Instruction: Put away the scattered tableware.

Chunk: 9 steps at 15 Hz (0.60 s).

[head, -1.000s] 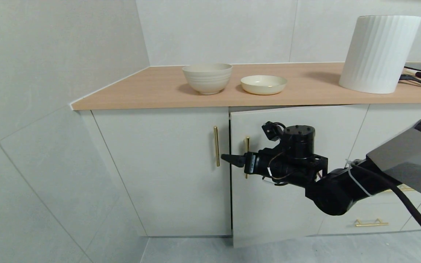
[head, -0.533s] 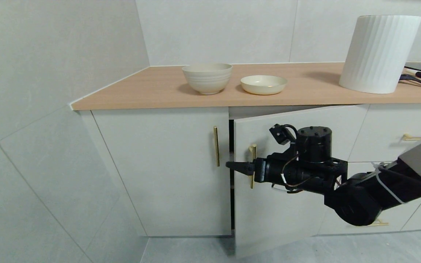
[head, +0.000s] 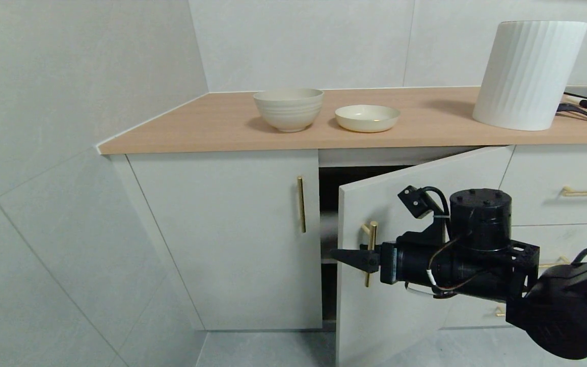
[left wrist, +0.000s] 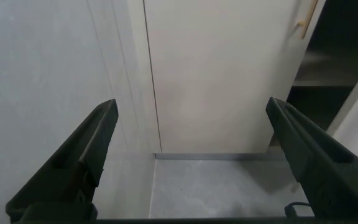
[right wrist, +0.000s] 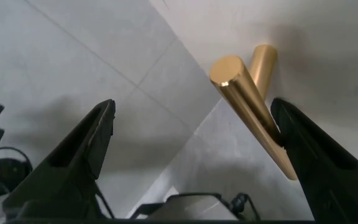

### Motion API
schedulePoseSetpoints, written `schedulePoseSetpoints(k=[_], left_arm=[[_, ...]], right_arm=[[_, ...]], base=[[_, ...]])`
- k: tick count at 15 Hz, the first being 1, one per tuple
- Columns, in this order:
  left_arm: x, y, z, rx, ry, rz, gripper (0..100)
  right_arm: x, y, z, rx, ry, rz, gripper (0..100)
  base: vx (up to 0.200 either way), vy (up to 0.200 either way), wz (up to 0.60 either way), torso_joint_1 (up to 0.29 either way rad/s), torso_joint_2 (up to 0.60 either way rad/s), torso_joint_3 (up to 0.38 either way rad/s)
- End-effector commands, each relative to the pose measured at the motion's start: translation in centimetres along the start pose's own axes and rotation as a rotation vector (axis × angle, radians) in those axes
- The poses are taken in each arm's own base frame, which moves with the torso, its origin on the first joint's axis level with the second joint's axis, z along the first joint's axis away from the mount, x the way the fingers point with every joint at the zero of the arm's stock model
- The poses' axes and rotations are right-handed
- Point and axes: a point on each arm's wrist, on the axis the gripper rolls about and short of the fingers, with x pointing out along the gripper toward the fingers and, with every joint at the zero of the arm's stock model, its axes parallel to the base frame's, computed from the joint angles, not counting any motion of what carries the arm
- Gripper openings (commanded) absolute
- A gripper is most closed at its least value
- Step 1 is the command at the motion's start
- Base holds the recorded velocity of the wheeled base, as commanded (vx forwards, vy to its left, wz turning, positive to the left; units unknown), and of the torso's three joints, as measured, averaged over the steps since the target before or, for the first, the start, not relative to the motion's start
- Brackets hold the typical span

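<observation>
While cabinet door (head: 375, 306) stands ajar, bowl (head: 288, 108) beside shallow dish (head: 367, 118), on countertop (head: 212, 127)

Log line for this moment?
right gripper open, door handle between fingers | cabinet door ajar | bowl, plate on countertop | left gripper open

above the black right claw (head: 349, 256), a beige bowl (head: 288, 108) banded with fine ridges and a plain cream dish (head: 367, 118) on the pale wood-grain worktop (head: 212, 127), and beside it a brass handle (head: 372, 232) on an off-white door (head: 426, 173).
</observation>
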Motion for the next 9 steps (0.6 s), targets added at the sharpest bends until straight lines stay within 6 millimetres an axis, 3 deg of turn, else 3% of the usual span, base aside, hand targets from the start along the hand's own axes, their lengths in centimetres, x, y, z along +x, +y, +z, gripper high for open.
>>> schedulePoseSetpoints(k=[1, 5, 8, 9], left_arm=[[0.0, 0.0, 0.0, 0.000, 0.001, 0.001, 100], [-0.2, -0.1, 0.7, 0.036, -0.023, -0.058, 100], [-1.0, -0.6, 3.9, -0.001, -0.074, -0.278, 100], [-0.4, -0.9, 8.0, -0.052, 0.011, -0.428, 100]], right_arm=[[-1.0, 0.9, 0.0, -0.004, -0.002, 0.023, 100], [-0.9, 1.0, -0.1, -0.006, 0.003, 0.025, 100], [-1.0, 1.0, -0.1, -0.005, 0.000, 0.027, 100], [-1.0, 1.1, 0.0, -0.006, -0.001, 0.027, 100]], base=[[0.000, 0.000, 0.00, 0.000, 0.00, 0.000], [0.000, 0.000, 0.00, 0.000, 0.00, 0.000], [0.000, 0.000, 0.00, 0.000, 0.00, 0.000], [0.000, 0.000, 0.00, 0.000, 0.00, 0.000]])
